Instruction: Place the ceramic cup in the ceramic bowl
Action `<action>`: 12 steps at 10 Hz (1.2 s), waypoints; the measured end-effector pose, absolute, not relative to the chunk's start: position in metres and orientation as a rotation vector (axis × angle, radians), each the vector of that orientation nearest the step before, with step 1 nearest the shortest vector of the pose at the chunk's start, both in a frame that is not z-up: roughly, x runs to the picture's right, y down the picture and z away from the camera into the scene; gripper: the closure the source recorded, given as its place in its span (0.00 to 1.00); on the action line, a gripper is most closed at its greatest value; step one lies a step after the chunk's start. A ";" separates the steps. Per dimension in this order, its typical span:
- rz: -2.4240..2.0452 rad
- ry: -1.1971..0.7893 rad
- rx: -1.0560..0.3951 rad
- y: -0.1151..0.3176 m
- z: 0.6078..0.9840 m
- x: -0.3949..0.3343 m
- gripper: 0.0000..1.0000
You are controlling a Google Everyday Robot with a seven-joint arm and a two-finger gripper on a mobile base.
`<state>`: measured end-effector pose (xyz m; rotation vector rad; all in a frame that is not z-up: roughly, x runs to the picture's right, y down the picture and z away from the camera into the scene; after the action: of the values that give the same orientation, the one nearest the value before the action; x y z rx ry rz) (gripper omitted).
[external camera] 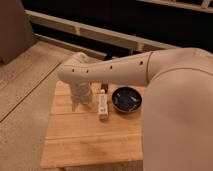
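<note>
Wooden table (pixel 75 145) holds the dark bowl (pixel 127 98), just right of a white bar (pixel 102 106). Gripper (pixel 80 102) points down left of the bar, likely going for the cup. Cup can't be made out, probably hidden there. Grip state: cannot tell.

The tabletop (pixel 90 142) is made of pale wooden boards running from its left edge to its right. Its near half is bare wood, and its right edge is hidden behind the robot's arm (pixel 170 80). A long white bar (pixel 103 106) lies near the middle of the far half, pointing from far edge to near edge. Just right of it, apart from it, sits the ceramic bowl (pixel 127 98), dark and glossy. A small dark thing (pixel 105 88) stands at the bar's far end. The pincer (pixel 79 103) hangs well above the far left part, left of the bar.
</note>
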<state>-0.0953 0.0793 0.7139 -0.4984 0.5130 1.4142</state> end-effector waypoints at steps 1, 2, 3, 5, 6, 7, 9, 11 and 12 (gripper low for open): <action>1.398 0.490 -0.464 0.062 0.722 -0.089 0.35; 1.388 0.443 -0.439 0.041 0.732 -0.086 0.35; 1.387 0.399 -0.427 0.027 0.739 -0.085 0.35; 1.389 0.307 -0.424 0.006 0.751 -0.084 0.35; 1.388 0.253 -0.436 -0.004 0.762 -0.083 0.35; 1.387 0.231 -0.448 -0.008 0.769 -0.080 0.35; 1.376 0.216 -0.483 -0.014 0.787 -0.074 0.35; 1.333 0.226 -0.512 -0.019 0.801 -0.080 0.35; 1.303 0.235 -0.530 -0.023 0.813 -0.086 0.35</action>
<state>-0.0863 -0.0234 0.8126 -0.5301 0.2347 1.3032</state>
